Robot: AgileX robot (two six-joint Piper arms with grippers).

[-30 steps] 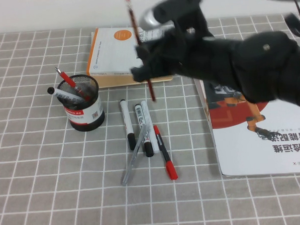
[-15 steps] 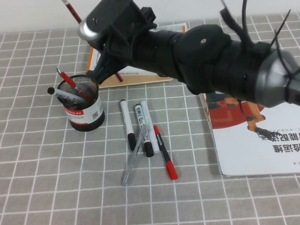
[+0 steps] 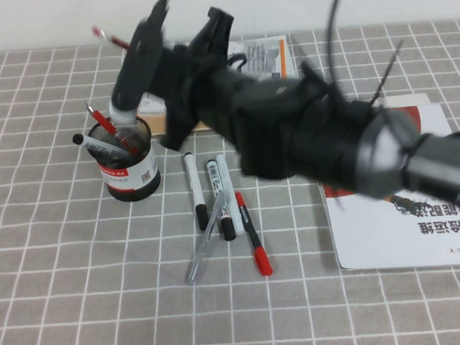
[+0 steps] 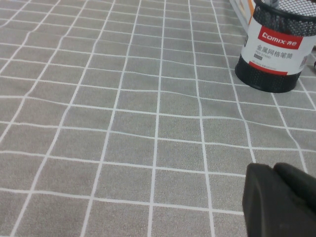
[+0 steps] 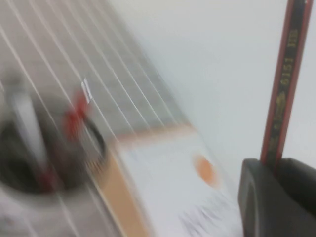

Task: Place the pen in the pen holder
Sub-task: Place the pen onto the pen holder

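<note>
Pen (image 5: pixel 286 84) printed "6151 HB", seemingly, pinched by right gripper (image 5: pixel 276 197) above "Comix"-labelled pen holder (image 4: pixel 275 47), left gripper (image 4: pixel 279 200) low over the tablecloth, fingers shut on nothing.

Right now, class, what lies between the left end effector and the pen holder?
Only bare checked cloth, seen in the left wrist view, separates the left end effector and pen holder. The right end effector grips the pen near the holder.

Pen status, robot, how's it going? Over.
Right gripper shut on the pen, near the pen holder. Pen not in yet. Left gripper parked low. Two pens already inside holder.
</note>
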